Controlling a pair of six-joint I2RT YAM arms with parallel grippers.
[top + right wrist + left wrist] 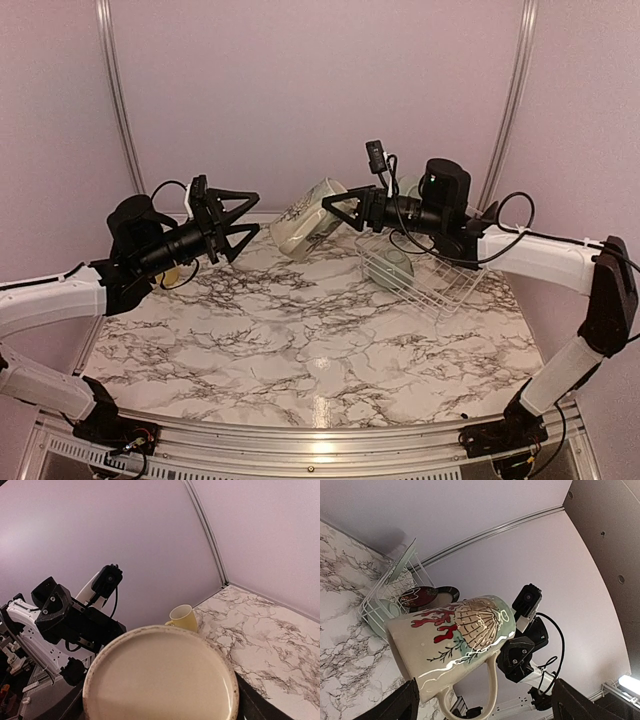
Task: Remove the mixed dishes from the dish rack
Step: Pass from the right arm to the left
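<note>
Black-veined marble tabletop [300, 340] (glossy); lilac walls [300, 90]; right hand [336, 210] holds cream mug [303, 232].

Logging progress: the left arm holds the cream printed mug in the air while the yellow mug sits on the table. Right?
No. The right gripper holds the cream printed mug in the air, as the top external view shows; the left gripper has open, empty jaws. The yellow mug does sit on the table.

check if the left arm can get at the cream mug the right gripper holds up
Probably yes. The left gripper is open and aimed at the cream printed mug, which the right gripper holds in the air, with nothing between them.
</note>
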